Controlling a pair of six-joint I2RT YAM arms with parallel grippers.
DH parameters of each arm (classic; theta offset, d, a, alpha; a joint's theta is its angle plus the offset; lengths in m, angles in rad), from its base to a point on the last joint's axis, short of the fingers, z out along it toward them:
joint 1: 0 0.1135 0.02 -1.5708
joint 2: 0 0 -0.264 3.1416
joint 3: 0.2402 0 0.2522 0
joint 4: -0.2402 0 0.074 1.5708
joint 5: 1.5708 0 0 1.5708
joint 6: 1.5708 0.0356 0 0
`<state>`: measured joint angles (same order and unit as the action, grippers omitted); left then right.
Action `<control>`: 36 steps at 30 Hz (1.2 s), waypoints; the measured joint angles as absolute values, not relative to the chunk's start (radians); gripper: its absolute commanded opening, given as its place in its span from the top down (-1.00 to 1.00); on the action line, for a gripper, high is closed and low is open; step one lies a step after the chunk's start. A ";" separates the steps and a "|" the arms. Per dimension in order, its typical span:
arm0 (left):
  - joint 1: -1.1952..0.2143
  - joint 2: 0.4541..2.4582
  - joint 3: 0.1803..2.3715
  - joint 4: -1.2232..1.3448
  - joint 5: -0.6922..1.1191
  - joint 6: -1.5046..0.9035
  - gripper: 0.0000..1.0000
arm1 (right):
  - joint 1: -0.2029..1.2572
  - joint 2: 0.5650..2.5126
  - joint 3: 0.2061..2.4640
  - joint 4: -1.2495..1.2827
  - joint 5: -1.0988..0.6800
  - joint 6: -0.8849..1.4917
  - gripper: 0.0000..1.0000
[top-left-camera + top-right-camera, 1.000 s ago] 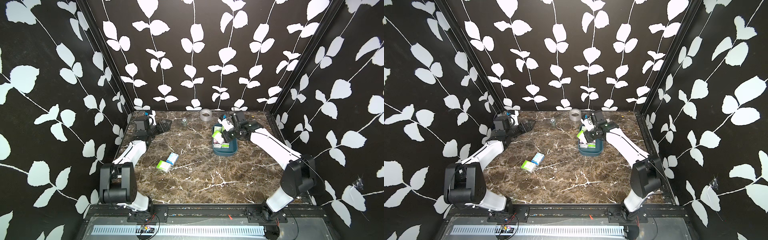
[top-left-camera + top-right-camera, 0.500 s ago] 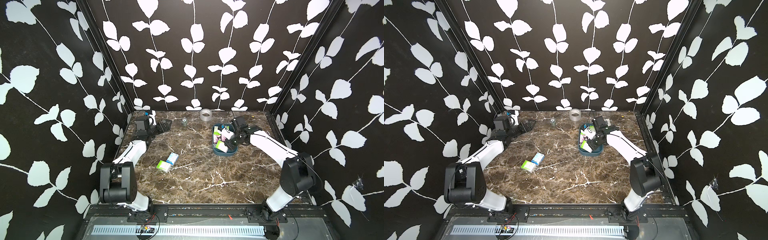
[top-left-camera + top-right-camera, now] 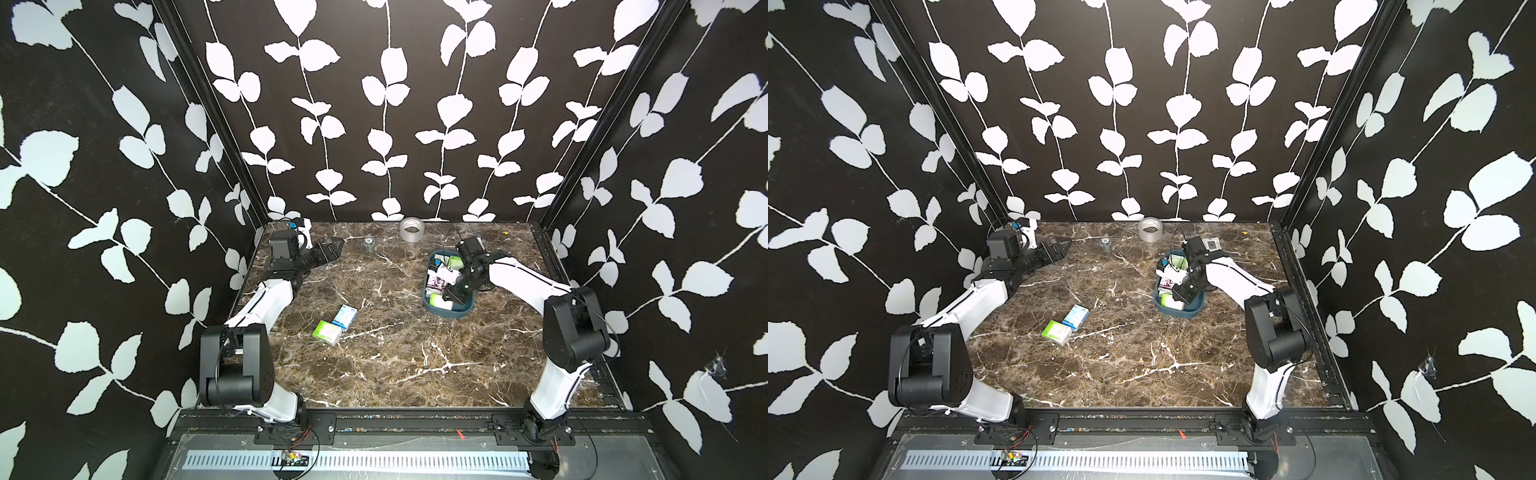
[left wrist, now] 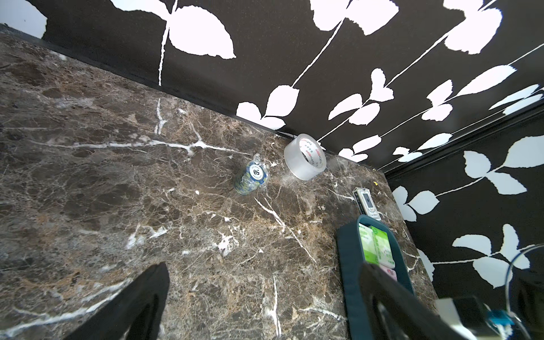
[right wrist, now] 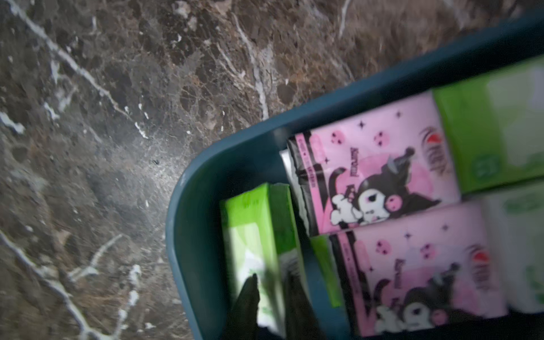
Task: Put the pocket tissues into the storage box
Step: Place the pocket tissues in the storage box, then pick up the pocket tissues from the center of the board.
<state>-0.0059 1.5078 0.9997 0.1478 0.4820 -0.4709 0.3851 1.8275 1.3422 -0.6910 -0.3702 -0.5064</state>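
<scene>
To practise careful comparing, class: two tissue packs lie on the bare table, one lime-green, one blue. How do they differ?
Colour: the lime-green pack is green and white; the blue pack is blue and white.
Place: the lime-green pack lies nearer the front edge of the table; the blue pack lies just behind it, closer to the storage box.
Shared: both are small, flat, rectangular packs lying outside the box.

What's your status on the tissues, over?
Left tool open, empty. Right tool inside storage box, straddling upright green pack, grip unclear. Blue pack and green-white pack loose on table, unobstructed.
</scene>
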 measured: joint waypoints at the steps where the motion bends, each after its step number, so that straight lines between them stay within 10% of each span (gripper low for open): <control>1: -0.006 1.509 1.000 0.148 0.482 -0.471 -0.98 | 0.385 1.831 1.344 -0.697 -0.373 -0.505 0.28; 24: -0.006 1.526 1.011 0.136 0.443 -0.467 -0.98 | 0.538 1.723 1.441 -0.594 -0.336 -0.171 -0.20; 36: 0.065 1.499 0.990 0.080 0.380 -0.482 -0.98 | 0.741 2.035 1.670 -0.488 -0.361 0.023 -0.24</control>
